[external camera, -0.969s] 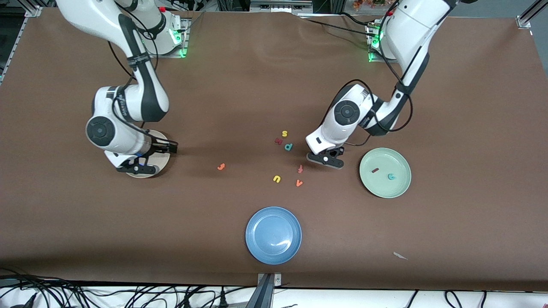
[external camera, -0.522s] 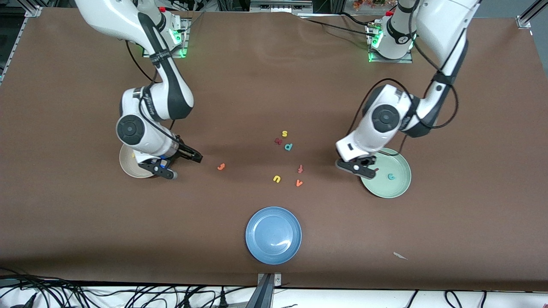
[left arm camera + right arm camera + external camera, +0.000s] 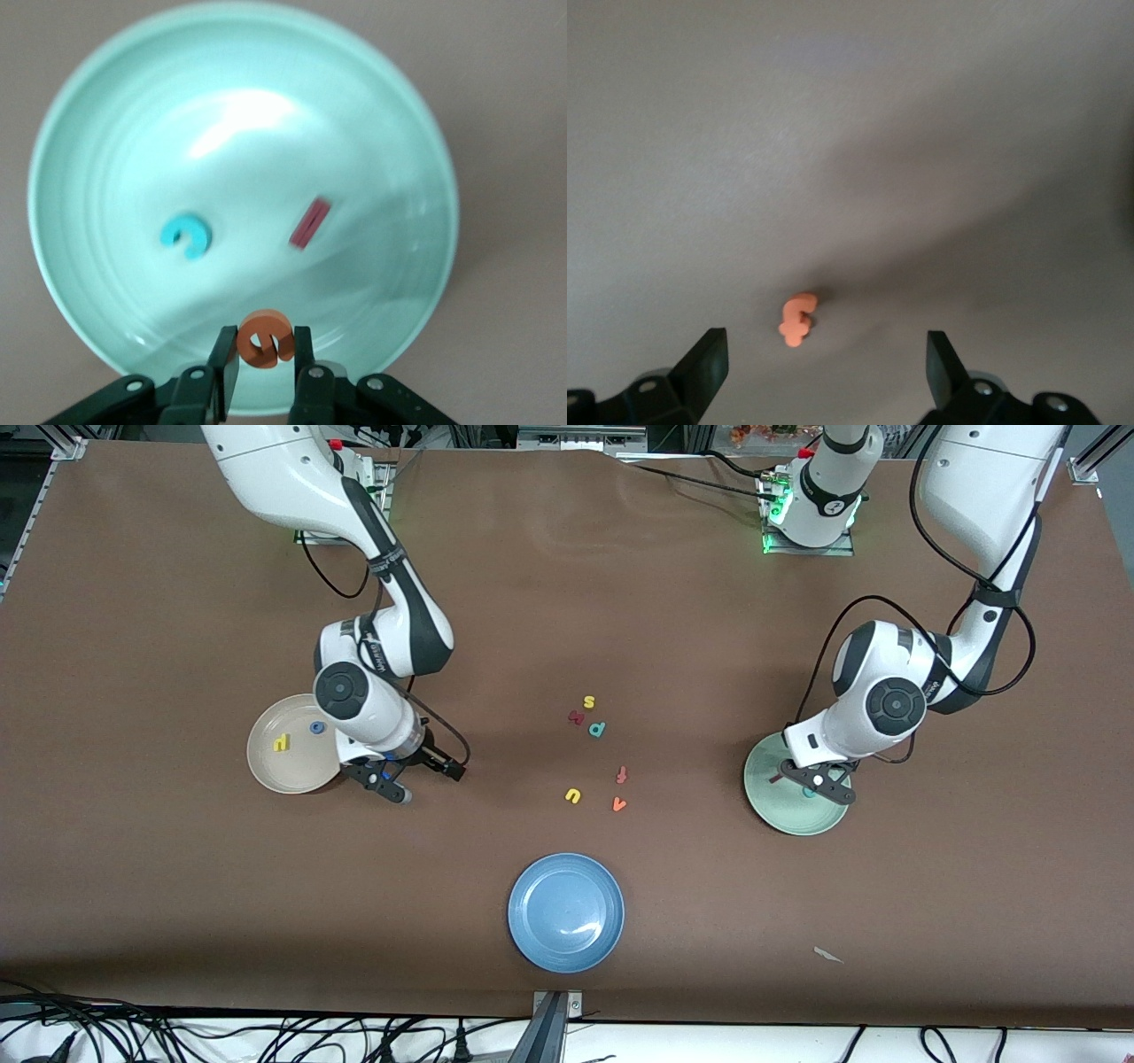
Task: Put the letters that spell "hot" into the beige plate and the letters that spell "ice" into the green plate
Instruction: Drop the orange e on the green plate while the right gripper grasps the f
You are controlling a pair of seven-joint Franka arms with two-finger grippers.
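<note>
From my remote station I see the left gripper (image 3: 260, 359) over the green plate (image 3: 762, 802), near its middle; its fingers are clamped on the orange e (image 3: 264, 339), held up in the air; inside that plate lie the teal c (image 3: 186, 235) and the dark red i (image 3: 309, 223), apart from each other.

The right gripper (image 3: 409, 777) hangs just beside the beige plate (image 3: 266, 766), toward the middle of the table from it; its fingers (image 3: 704, 363) stand wide apart with nothing between them; the orange t (image 3: 797, 319) lies on the brown table (image 3: 177, 886) below it, seen in both the front view and the right wrist view; in the beige plate rest the yellow h (image 3: 281, 741) and the blue o (image 3: 315, 727), near one another.

Between the two plates sits a loose cluster of spare letters (image 3: 595, 755); the blue plate (image 3: 566, 911) lies nearer the front camera than that cluster.
</note>
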